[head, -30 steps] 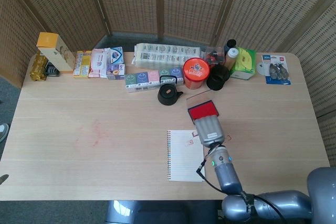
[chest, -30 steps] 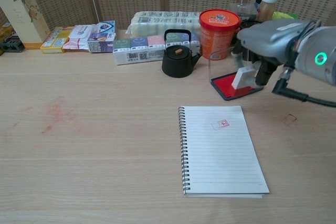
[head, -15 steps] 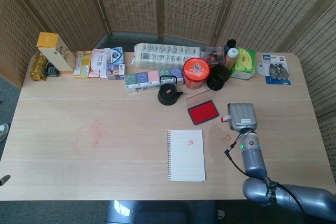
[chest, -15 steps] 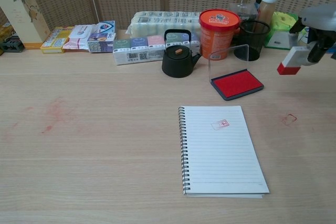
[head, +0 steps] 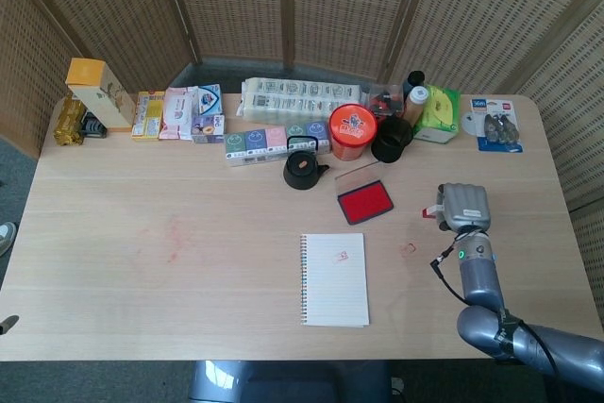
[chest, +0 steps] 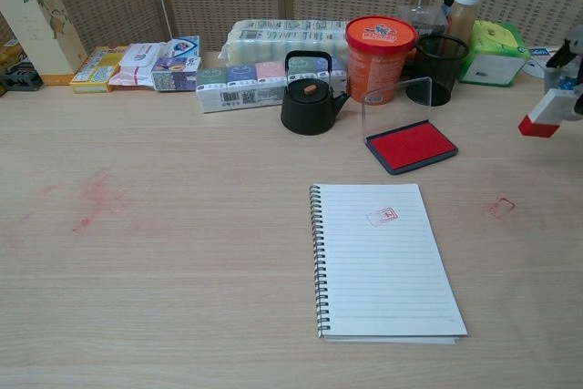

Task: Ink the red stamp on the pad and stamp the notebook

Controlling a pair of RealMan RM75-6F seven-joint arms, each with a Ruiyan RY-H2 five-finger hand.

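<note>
From the head view, the right hand (head: 464,207) sits at the right of the frame, over bare surface (head: 142,233) and well to the right of the ink pad (head: 365,201). Only its grey back shows, so the fingers are hidden here. A sliver of the red stamp (head: 434,211) pokes out at its left edge. The notebook (head: 334,279) lies lower centre, spiral binding to the left, with a small red imprint (head: 342,255) near its top. That mark suggests the stamping itself is done, and the hand's place away from pad and page fits a stamp being carried off to be set down. A fainter red mark (head: 409,249) sits on the wood between notebook and hand. The ink pad lies open, red face up, its clear lid standing at the far side, just in front of the orange tub (head: 352,130) and black pen holder (head: 302,170). The left hand is just a sliver at the far left edge, low down.

In the chest view, the right hand (chest: 570,70) is cut off at the right edge, mid-height. Its fingers grip the red stamp (chest: 545,117) by the white body, red end tilted down and left, clear of the surface (chest: 164,252). The ink pad (chest: 411,146) is centre right, apart from the notebook (chest: 383,260) below it. The imprint (chest: 383,217) reads clearly on the upper lines. Cartons and a bottle line the top of the frame.
</note>
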